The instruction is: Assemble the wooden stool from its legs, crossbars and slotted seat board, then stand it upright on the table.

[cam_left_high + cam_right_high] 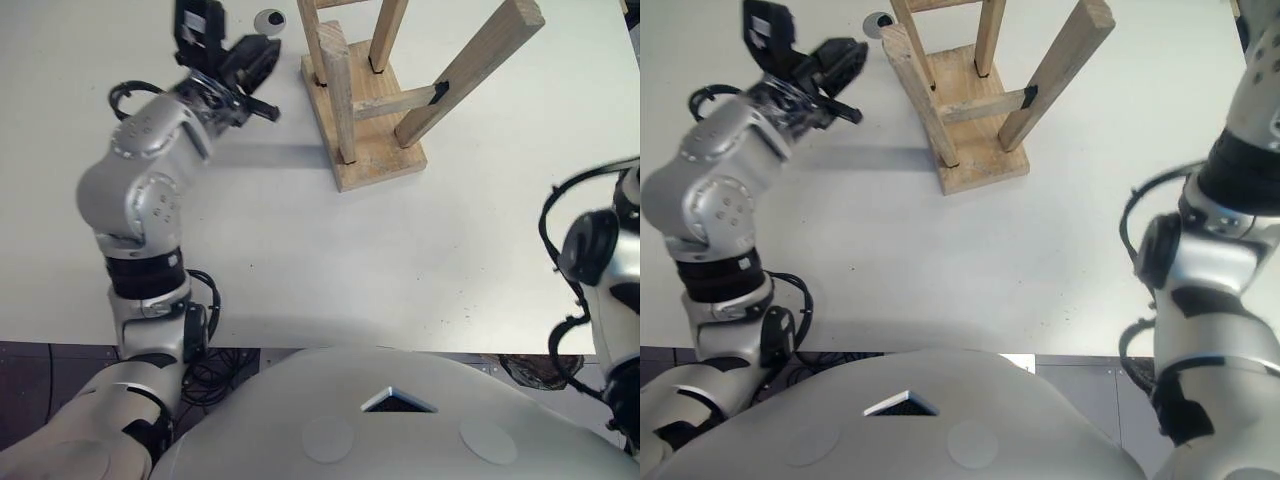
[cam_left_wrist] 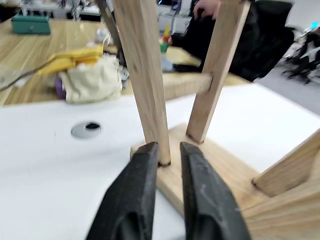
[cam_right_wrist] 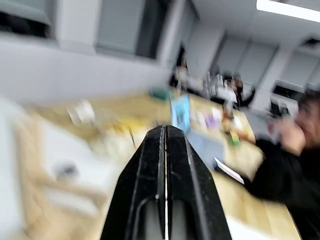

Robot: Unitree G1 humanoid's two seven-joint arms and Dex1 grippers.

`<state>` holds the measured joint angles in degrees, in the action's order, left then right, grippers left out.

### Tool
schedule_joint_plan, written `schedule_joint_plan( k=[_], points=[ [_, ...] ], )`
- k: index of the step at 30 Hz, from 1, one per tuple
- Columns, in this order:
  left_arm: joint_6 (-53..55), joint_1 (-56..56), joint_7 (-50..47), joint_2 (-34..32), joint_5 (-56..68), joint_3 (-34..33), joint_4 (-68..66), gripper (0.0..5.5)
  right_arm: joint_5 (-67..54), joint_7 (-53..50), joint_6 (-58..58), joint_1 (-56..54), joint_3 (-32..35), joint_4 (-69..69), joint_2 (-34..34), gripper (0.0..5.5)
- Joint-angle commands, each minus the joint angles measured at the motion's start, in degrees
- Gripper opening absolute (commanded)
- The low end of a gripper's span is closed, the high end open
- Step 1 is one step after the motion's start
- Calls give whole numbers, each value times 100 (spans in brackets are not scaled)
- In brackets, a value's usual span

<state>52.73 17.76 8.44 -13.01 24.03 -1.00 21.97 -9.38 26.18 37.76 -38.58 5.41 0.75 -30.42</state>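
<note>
The wooden stool (image 1: 380, 150) lies upside down at the back of the white table (image 1: 300, 250), seat board flat and legs (image 1: 340, 95) pointing up. A crossbar (image 1: 395, 102) joins two legs, and one leg (image 1: 470, 70) leans outward to the right. My left gripper (image 1: 272, 80) hovers just left of the stool. In the left wrist view its fingers (image 2: 145, 170) stand slightly apart with nothing between them, pointing at the foot of the nearest leg (image 2: 145, 75) on the seat board (image 2: 220, 175). My right gripper (image 3: 166, 132) is raised off the table, shut and empty.
A round grommet hole (image 1: 270, 18) sits in the table behind the left gripper. The table's front edge runs close to my body. My right arm (image 1: 1200, 260) stands at the table's right side. Beyond the table are other desks with clutter.
</note>
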Motion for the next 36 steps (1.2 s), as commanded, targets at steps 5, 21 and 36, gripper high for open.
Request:
schedule_joint_plan(
  k=[5, 21, 36],
  points=[
    [-109, -296, -962, 840, -756, 652, -177, 3, 351, 400, -1706, 1215, -1024, -790, 493, 0],
    [-2901, 1863, -149, 138, -1887, 392, -4127, 3, -977, -164, 835, 1066, -1307, 1422, 941, 0],
    [-3604, 847, 433, -308, -1695, -390, -4367, 3, -1969, -672, 1343, -1779, 1348, 885, -243, 0]
  ],
)
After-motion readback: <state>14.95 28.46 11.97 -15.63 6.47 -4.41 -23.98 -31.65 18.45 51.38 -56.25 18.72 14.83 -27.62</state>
